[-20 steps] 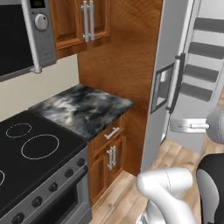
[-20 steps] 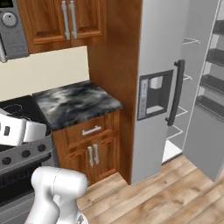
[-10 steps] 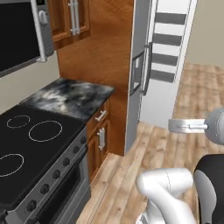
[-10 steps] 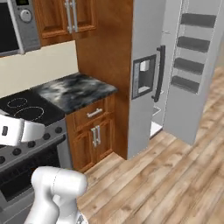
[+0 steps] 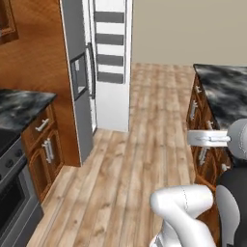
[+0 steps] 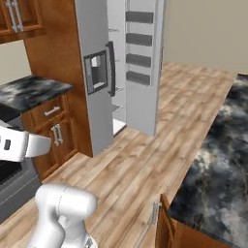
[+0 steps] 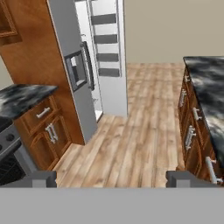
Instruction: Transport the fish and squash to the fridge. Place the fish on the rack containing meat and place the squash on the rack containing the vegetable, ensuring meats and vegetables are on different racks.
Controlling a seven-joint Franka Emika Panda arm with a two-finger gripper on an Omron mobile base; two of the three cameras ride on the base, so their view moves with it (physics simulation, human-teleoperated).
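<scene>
Wood-plank kitchen floor (image 5: 144, 144), pale brown, bare at centre. Tall grey side-by-side fridge (image 5: 77, 91) at left, one door swung wide, dispenser panel and dark vertical handle (image 6: 111, 68) on the shut door. Dark marbled counter (image 7: 210, 92) over brown cabinets at right. Two-finger gripper (image 7: 111, 178), jaws spread wide, nothing between.

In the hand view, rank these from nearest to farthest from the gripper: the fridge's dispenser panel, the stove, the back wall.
1. Stove, low at the left edge, near the gripper.
2. Dispenser panel, on the fridge door, left of centre.
3. Back wall, top right, beyond the floor.
</scene>
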